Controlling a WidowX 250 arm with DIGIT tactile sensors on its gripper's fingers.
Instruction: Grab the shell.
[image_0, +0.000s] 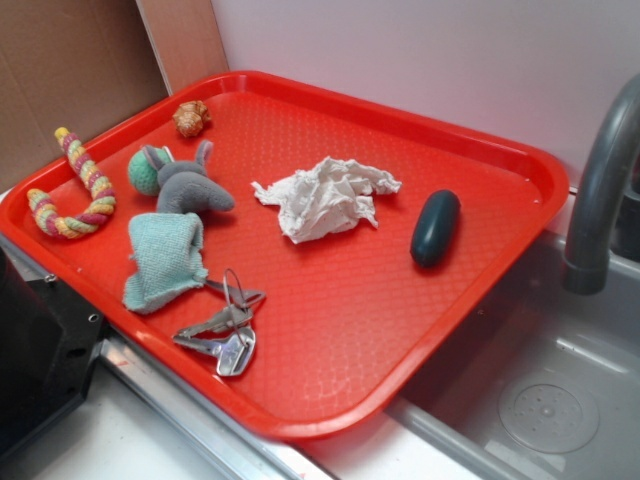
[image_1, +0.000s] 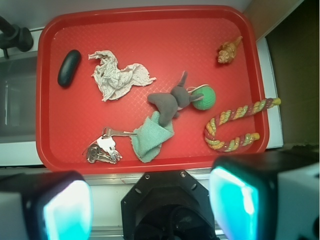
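Seen from the wrist camera, the gripper hangs high over the near edge of the red tray, its two fingers spread wide apart with nothing between them. The shell lies far ahead of the fingers and off to the right, near the tray's far right corner, resting alone on the bare red surface. Closer to the gripper than the shell, on the same right side, sits the striped rope toy. Almost straight ahead lie the grey plush mouse touching the green ball, with a pale green cloth just before them. Ahead and left are the keys, a crumpled white tissue and a dark oval object.
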